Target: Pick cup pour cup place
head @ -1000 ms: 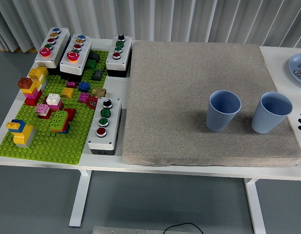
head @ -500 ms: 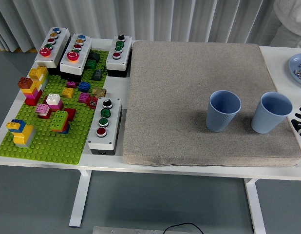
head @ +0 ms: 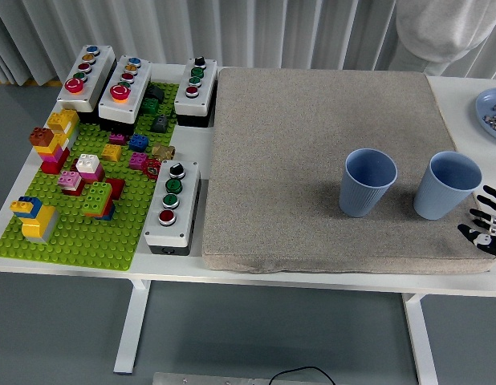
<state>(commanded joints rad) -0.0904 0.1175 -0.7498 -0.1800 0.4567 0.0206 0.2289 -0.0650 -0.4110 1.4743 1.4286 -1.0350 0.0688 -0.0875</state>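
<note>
Right hand (head: pixel 485 222), fingers seemingly spread, beside right blue cup (head: pixel 446 186)

A white rectangular table (head: pixel 192 140) on white legs carries a large grey-brown fabric pad (head: pixel 312 144) across its middle and right. On its left lies a bright green studded plastic baseplate (head: pixel 79 233), with 4 grey-and-black push-button control boxes (head: pixel 172 206) beside it and along its far edge. A pale blue plate (head: pixel 490 108) sits at the far right corner.
</note>
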